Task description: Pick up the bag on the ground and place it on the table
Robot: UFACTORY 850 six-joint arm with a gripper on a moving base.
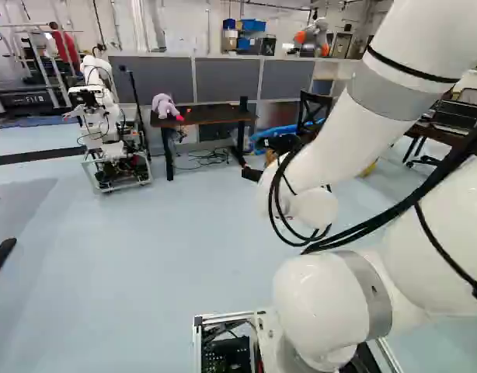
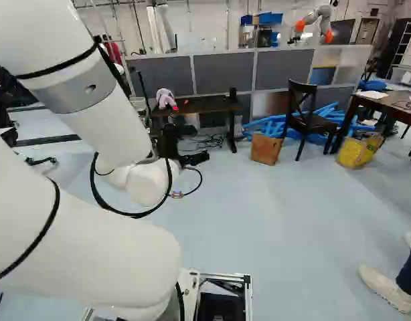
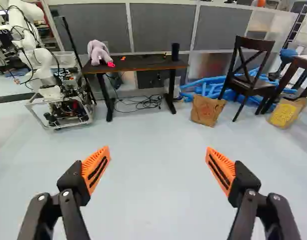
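Two fingers [image 3: 97, 169] stand wide apart on the hand [image 2: 197, 159] — ahead of it, a brown bag [image 3: 207, 110] sits on the floor [image 3: 153, 145] near the bench [image 3: 138, 64].

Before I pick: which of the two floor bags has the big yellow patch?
The bag by the table at the right of the right base view. The other bag, beside the black chair, is brown without yellow.
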